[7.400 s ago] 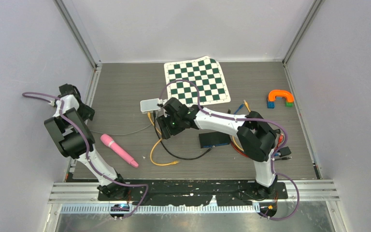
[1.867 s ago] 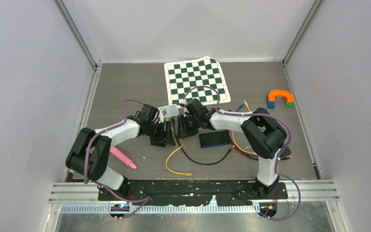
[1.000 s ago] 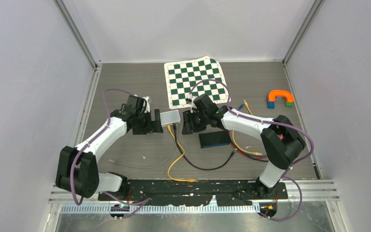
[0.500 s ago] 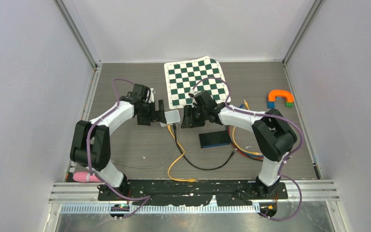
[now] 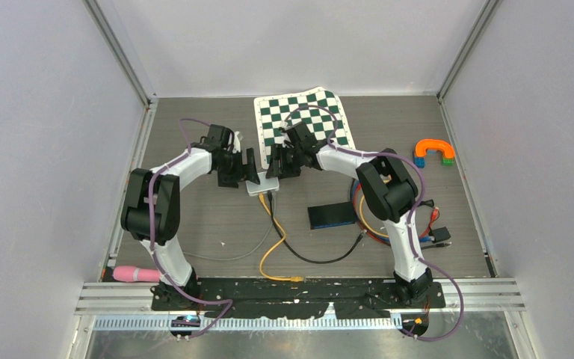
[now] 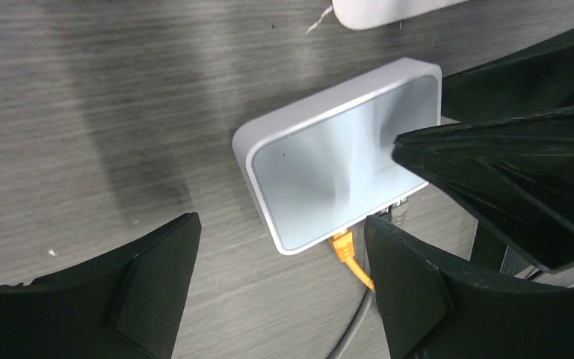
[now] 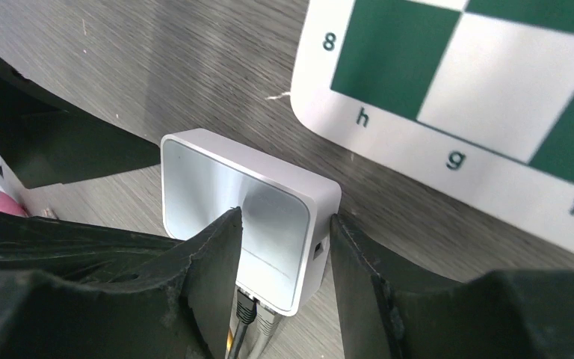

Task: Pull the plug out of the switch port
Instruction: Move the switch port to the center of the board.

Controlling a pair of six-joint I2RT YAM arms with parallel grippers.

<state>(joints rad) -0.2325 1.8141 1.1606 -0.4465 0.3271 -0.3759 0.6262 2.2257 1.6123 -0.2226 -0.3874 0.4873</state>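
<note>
The switch (image 5: 263, 183) is a small white box lying on the dark table just in front of the chessboard mat. A yellow plug (image 6: 341, 244), a black plug (image 7: 247, 310) and a grey plug (image 7: 266, 321) sit in the ports on its near side. My left gripper (image 6: 280, 292) is open at the switch's left. Its fingers (image 6: 149, 288) stand on either side of the switch's left end. My right gripper (image 7: 280, 288) is open at the switch's right end, one finger over the top face and the other against the right side wall.
The green and white chessboard mat (image 5: 306, 123) lies behind the switch. A black box (image 5: 332, 215) and a bundle of cables (image 5: 374, 228) are to the right. The yellow cable's loose end (image 5: 293, 278) lies near the front. Coloured blocks (image 5: 433, 152) are far right. A pink object (image 5: 131, 274) is front left.
My left gripper has come in to the switch and its jaws have narrowed a little. My right gripper has shifted back onto the switch's right end. The switch has hardly moved.
</note>
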